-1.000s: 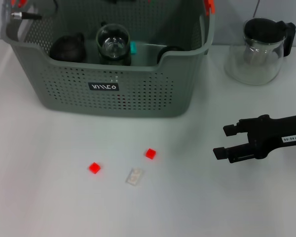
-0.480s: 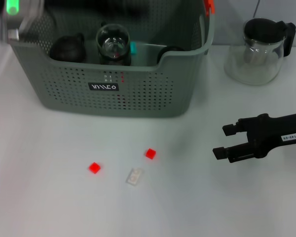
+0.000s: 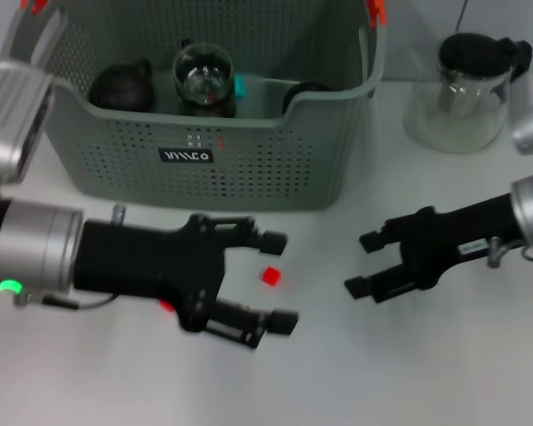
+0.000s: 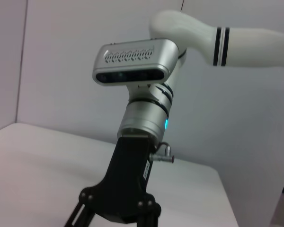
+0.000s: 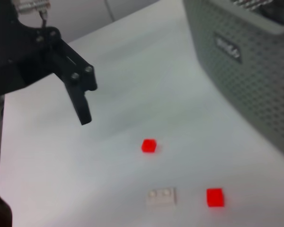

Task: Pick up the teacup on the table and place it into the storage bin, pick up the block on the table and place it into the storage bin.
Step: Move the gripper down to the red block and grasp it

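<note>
At twelve o'clock on the white table [image 3: 53,373] stands the large grey perforated plastic storage bin [image 3: 213,169]. Below it, the left gripper [image 3: 275,280] hovers spread wide around a small red block [image 3: 270,276]. At three o'clock, the right gripper [image 3: 362,264] hangs open, empty.

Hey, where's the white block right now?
In the right wrist view the white block lies on the table between two red blocks; in the head view the left end effector covers it.

Two red blocks [image 5: 149,145] [image 5: 215,197], one white block [image 5: 161,196], one storage bin [image 3: 249,169], one glass teapot [image 3: 466,89].
</note>
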`<state>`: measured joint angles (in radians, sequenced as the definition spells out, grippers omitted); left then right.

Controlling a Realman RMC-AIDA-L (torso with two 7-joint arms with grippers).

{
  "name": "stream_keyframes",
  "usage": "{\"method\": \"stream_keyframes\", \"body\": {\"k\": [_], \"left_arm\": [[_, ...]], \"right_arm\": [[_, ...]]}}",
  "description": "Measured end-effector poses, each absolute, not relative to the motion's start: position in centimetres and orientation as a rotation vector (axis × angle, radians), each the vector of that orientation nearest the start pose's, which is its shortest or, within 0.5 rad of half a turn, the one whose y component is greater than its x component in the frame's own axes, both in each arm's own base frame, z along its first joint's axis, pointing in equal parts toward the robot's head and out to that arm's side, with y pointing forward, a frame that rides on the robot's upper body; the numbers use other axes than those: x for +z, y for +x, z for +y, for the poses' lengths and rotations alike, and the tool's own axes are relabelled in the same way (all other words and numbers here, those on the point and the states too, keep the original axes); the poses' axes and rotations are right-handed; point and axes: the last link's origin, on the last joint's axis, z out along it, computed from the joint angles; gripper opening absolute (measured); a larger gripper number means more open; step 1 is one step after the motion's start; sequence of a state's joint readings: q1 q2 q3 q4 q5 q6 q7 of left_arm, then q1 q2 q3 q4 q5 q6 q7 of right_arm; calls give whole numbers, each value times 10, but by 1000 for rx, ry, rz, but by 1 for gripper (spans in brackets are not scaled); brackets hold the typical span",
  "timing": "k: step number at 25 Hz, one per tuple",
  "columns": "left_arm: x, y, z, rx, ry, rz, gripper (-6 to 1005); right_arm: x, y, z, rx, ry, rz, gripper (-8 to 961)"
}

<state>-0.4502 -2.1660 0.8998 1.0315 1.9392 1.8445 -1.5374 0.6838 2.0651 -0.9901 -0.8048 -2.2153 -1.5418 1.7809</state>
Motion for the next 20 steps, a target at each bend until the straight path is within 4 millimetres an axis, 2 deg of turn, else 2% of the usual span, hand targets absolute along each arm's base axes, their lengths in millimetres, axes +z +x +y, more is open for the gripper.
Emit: {"method": "stream_keyframes", "body": {"k": [3,4,9,13,20], "left_arm": [[1,-215,284,-762,-3010,-348,947],[3,-220,283,-761,-2988,-345,947],[14,-238,281,-801,-2878,-382,947],[17,-242,280,-819,-2852,-404,947],[15,-242,281,-829,-2845,-420,947]], "right_arm": [[-32,204,361,100,-3030,665,886],[-41,198,364,68,-3039,638,886],[-58,188,370,11,-3049,592,886],[-75,183,375,-40,-3041,571,886],[-92,176,381,-47,-3017,540,874]]}}
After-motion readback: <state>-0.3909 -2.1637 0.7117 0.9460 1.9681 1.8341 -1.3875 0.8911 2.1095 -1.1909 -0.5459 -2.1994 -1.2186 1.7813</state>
